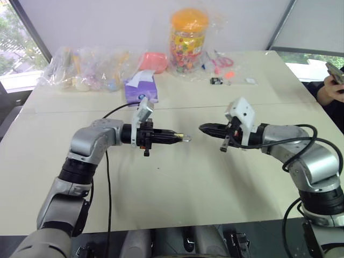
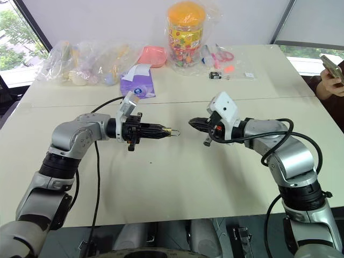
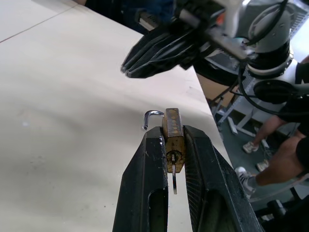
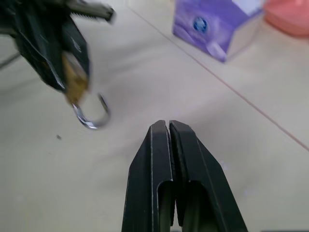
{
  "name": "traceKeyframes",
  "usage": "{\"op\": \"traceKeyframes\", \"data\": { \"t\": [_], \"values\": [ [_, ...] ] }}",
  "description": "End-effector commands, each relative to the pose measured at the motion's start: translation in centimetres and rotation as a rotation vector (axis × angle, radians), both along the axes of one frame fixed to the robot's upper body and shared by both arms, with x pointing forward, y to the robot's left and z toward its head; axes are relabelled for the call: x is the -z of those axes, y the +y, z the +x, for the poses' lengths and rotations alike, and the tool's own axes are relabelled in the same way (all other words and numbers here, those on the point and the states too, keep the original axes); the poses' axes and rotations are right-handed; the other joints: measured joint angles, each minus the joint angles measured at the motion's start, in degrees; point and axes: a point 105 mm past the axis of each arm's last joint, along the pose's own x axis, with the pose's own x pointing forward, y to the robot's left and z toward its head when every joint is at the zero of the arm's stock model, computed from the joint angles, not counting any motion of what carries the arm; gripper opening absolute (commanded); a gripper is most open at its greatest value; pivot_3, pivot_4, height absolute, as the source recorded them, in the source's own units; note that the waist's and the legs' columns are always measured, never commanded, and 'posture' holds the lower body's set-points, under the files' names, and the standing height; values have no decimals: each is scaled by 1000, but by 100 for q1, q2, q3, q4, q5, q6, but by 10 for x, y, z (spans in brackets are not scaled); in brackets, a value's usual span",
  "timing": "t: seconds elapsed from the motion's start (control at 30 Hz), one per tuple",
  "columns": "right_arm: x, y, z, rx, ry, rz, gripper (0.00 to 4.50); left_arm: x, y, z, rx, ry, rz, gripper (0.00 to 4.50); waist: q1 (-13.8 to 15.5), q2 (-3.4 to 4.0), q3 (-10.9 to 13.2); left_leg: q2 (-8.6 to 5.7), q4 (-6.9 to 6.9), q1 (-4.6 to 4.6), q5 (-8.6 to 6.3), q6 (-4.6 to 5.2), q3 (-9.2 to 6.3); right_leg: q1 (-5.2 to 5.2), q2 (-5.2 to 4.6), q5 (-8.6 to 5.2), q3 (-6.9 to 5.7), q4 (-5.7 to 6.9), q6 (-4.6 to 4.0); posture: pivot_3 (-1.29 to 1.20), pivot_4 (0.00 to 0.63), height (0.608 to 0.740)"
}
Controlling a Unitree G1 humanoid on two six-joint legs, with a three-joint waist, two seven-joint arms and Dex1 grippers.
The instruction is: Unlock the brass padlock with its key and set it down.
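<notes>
1. Padlock [image 3: 173,140], shackle swung open and key [image 3: 174,179] in its keyhole, is pinched by the left gripper [image 3: 172,145] above the middle of the table [image 1: 177,188].
2. Right gripper [image 4: 169,126], fingers pressed together and empty, hangs just apart, facing it.
3. Bare tabletop lies below both; bags [image 1: 86,67] and a jar [image 1: 188,40] crowd the far edge.

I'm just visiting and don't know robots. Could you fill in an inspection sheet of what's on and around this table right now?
Surface: pale table, seam across the middle.
Job's things: brass padlock held above the table, shackle swung open, key in the keyhole.
Clutter: candy jar, purple tissue box, plastic bags, pink dish along the far edge.
Grippers: left gripper shut on the padlock; right gripper shut, empty.
Cables: black cable by the left arm.
Surroundings: person's hand holding a phone.
</notes>
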Motion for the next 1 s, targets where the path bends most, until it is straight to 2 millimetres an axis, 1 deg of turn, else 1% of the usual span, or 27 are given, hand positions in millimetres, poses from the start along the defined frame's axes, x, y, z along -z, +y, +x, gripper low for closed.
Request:
{"op": "traceKeyframes", "data": {
  "t": [0.03, 0.23, 0.4, 0.63, 0.83, 1.0],
  "values": [
    [-12, 14, -9, -48, -44, 22, 82, -10, -3, 1, 16, -46, -11, 0, 1, 0, 0, 0, 0, 0, 0, 0, 0, 0, -1, 0, 0, 0, 0, 0, 150, 737],
    [-3, 22, -8, -51, -30, 18, 82, -13, -5, 4, 10, -53, -22, 0, 7, 0, 0, -3, 0, -2, 0, 0, 1, 0, -3, 0, 0, -1, 0, 0, 150, 737],
    [6, 24, -11, -64, -3, 7, 82, -15, -5, 5, 3, -54, -32, 0, 3, 0, 0, -3, 0, -1, 0, 0, 0, 0, -2, 0, 0, -1, 0, 0, 150, 737],
    [19, 20, -14, -62, 28, -19, 82, -19, -7, 10, -12, -64, -44, 0, 3, 0, 0, -3, 0, -1, 0, 0, 1, 0, -2, 0, -1, -2, 1, 0, 150, 737],
    [27, 17, -18, -67, 43, -43, 82, -20, -8, 9, 2, -63, -53, 0, 3, 0, 0, -3, 0, -2, 0, 0, 1, 0, -2, 0, -1, -3, 1, 0, 150, 737],
    [29, 11, -11, -61, 11, -88, 82, -18, -8, 2, 46, -48, -39, 0, -3, 0, 0, -3, 0, -2, 0, 0, 1, 0, -1, 0, -3, -3, 1, 0, 150, 737]
  ]
}}
